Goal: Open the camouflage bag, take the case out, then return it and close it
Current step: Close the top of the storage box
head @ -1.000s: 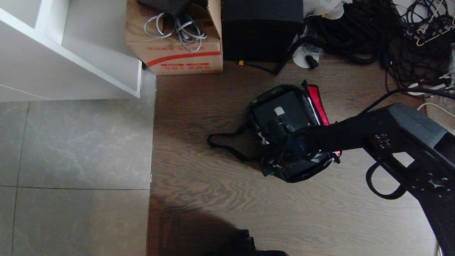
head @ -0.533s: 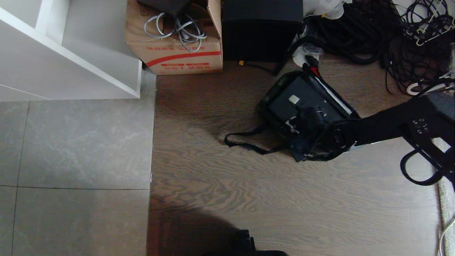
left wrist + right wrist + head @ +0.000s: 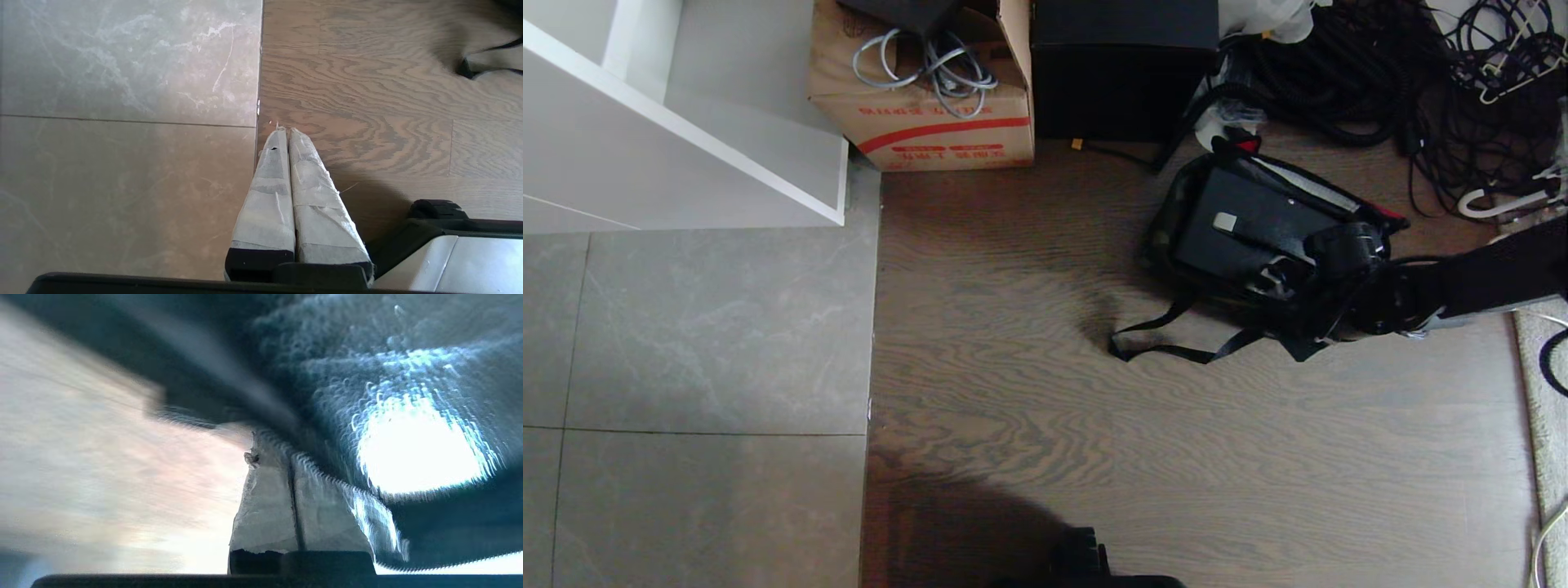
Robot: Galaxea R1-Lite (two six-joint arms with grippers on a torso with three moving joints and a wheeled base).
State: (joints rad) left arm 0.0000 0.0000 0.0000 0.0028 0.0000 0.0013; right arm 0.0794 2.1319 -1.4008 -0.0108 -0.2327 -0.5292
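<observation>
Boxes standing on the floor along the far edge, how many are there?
2: a brown cardboard box with grey cables beside the white shelf, and a tall plain black box touching its right side. Others may be hidden.

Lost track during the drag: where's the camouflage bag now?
Head view, right side: camouflage bag on the wood floor, below the black box, right gripper at its right end.

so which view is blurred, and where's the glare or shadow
Right wrist view: heavy motion streaks, a blown-out bright patch, and only the right gripper fairly legible. Head view: sharp, with soft shadow under the bag and a dark shadow on the floor at the bottom edge. Left wrist view: crisp, the left gripper shadowing the wood.
</observation>
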